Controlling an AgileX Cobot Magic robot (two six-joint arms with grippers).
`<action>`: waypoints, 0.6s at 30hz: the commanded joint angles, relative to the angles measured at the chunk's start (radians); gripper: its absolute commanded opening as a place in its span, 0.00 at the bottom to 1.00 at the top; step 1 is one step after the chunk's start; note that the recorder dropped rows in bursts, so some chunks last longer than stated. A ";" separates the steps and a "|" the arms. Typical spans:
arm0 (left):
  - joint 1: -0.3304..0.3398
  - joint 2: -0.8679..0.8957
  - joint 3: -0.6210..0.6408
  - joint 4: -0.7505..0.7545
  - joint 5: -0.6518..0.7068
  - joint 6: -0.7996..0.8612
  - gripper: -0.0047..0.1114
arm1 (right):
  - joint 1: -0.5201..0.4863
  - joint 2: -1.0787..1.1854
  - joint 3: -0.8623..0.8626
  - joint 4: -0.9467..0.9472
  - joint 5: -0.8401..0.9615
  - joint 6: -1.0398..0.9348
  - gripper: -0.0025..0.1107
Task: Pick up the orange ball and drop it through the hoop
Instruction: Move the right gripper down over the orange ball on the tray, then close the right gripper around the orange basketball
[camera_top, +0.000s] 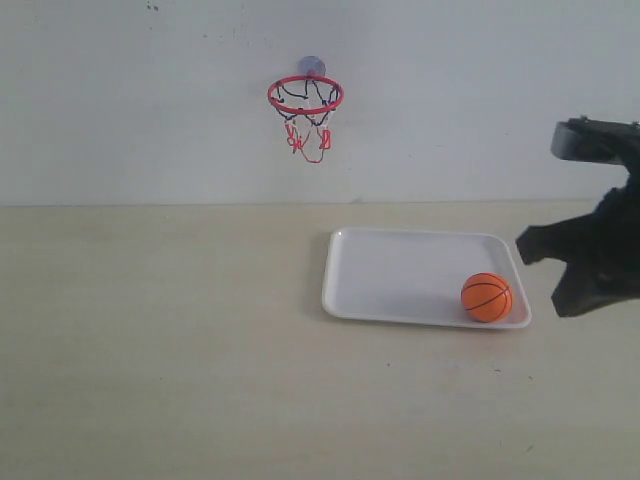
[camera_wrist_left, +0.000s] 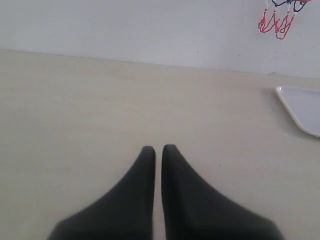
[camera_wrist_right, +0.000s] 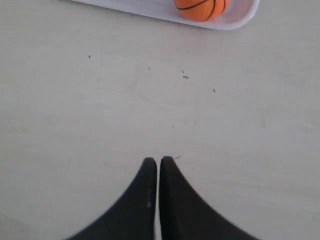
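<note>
Step 1, pick-up, not begun. Orange ball (camera_top: 486, 297) in corner of white tray (camera_top: 400, 250), well apart from hoop (camera_top: 305, 108) up on wall (camera_top: 120, 100). R gripper (camera_wrist_right: 158, 161) closed, empty, near tray. L gripper (camera_wrist_left: 158, 148) closed, empty too. Next, prob.: open R jaws, go over ball, squeeze.

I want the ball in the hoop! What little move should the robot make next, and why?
Probably ease the right tool toward the orange ball, opening on the way: it is shut and short of the ball, which lies free in the white tray corner nearest that arm.
</note>
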 joint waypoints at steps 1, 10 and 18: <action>0.002 -0.002 0.004 0.001 -0.002 0.005 0.08 | -0.001 0.183 -0.192 -0.002 0.127 0.040 0.14; 0.002 -0.002 0.004 0.001 -0.002 0.005 0.08 | -0.001 0.475 -0.448 0.004 0.050 0.089 0.67; 0.002 -0.002 0.004 0.001 -0.002 0.005 0.08 | -0.001 0.601 -0.474 -0.039 -0.046 0.089 0.67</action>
